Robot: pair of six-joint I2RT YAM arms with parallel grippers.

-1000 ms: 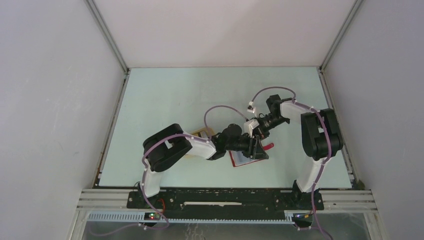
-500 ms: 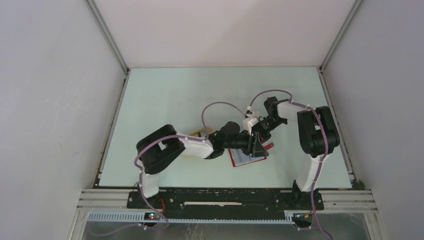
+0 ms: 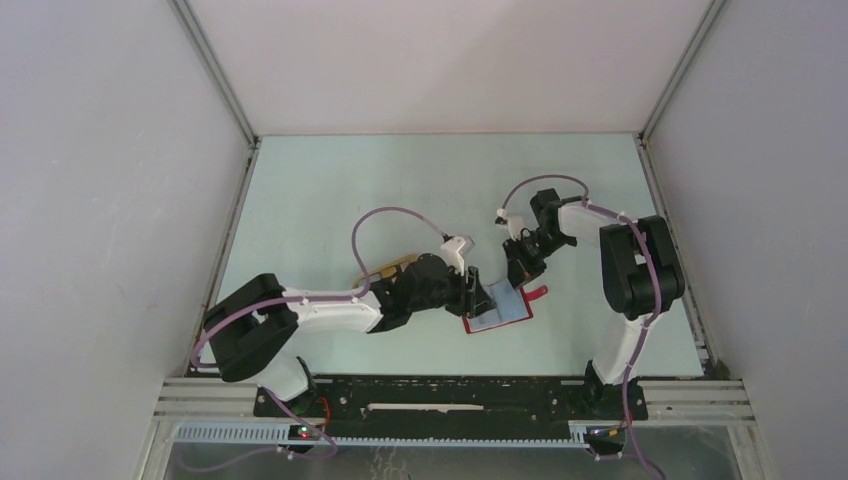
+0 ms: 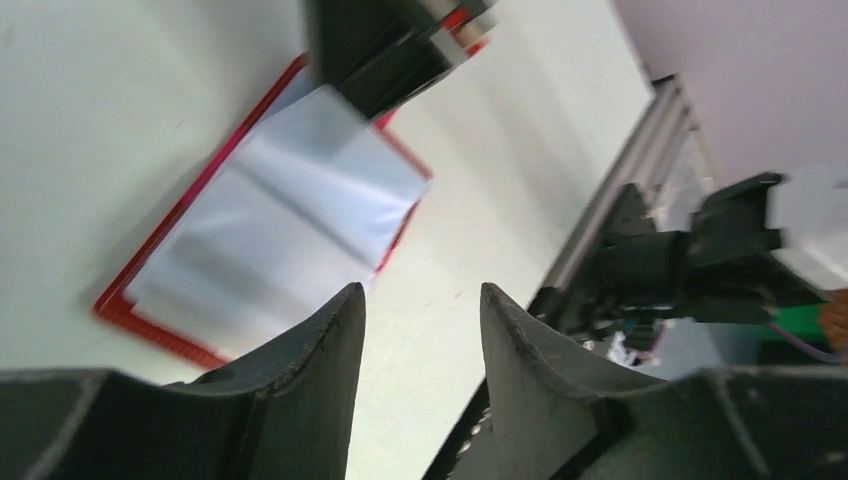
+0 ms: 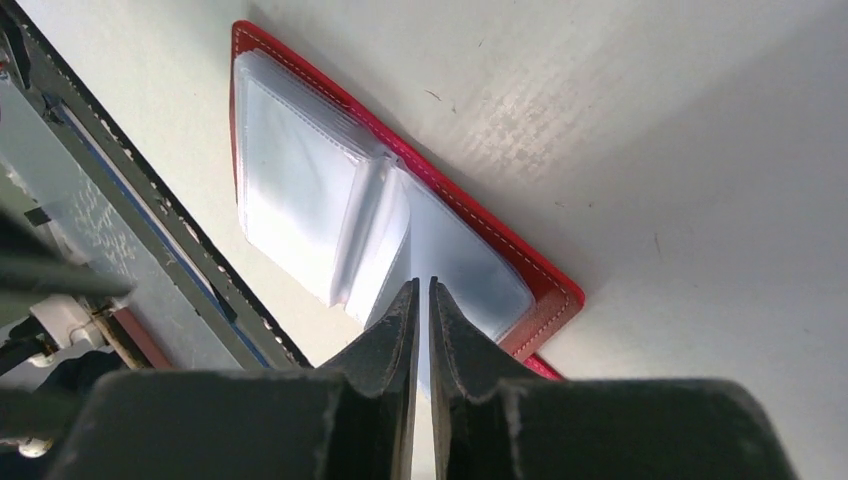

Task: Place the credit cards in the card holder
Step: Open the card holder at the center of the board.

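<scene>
right fingers (image 5: 390,345) are closed at an inner leaf of the card holder (image 5: 300,190); left fingers (image 4: 310,360) spread.

Pale green table (image 3: 330,200), beige tray (image 3: 393,267) partly hidden, white walls (image 3: 100,200)

One overhead cam, two wrist cams up close

Top view sits high behind the arm bases, looking down on the whole table (image 3: 350,190). Left gripper (image 4: 421,300) cam skims low, facing the near right corner; right gripper (image 5: 421,292) cam stares nearly straight down, very close. All three share the open card holder (image 3: 497,312).
</scene>
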